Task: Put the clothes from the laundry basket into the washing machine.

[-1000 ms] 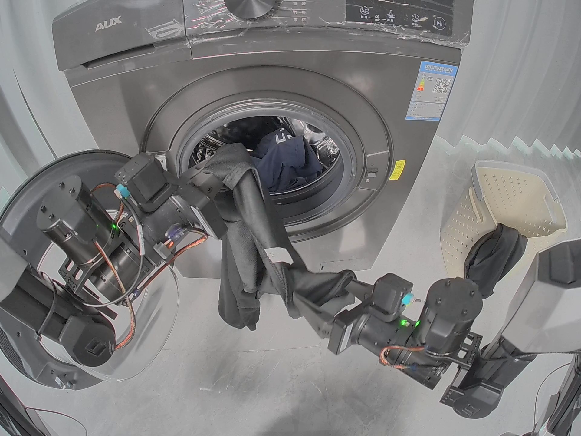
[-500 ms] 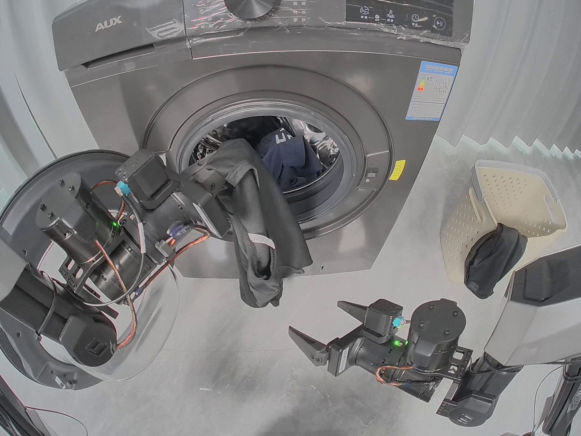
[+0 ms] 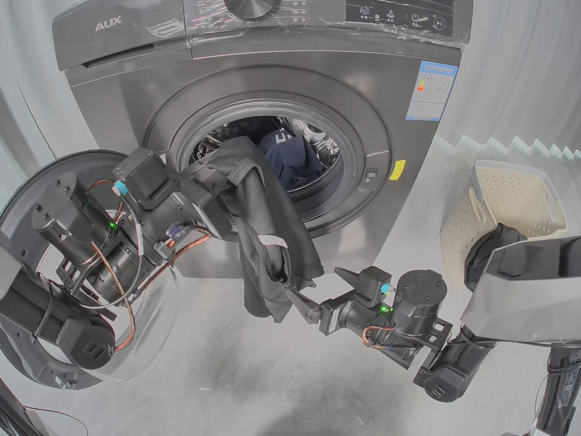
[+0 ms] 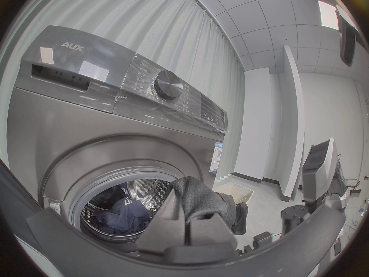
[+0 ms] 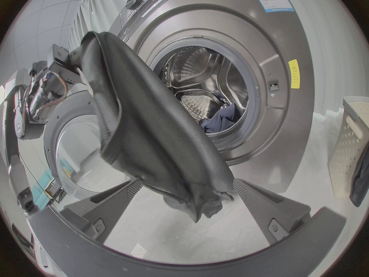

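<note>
Treat dark garment [image 3: 266, 231] as soft, light, floppy; found clamped in left gripper [image 3: 219, 171] at 9 o'clock of washing machine [image 3: 387, 92] opening. Grip dangling hem at 6 o'clock, inside wide-spread right gripper [image 3: 319, 286].

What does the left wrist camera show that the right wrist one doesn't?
Left wrist alone: the grey detergent drawer, a white wall pillar. Right wrist alone: the round glass door, a yellow sticker, and the open right pincer around the hanging end of the dark grey fabric garment. Both: that garment, navy blue cloth in the steel drum, cream perforated laundry basket.
</note>
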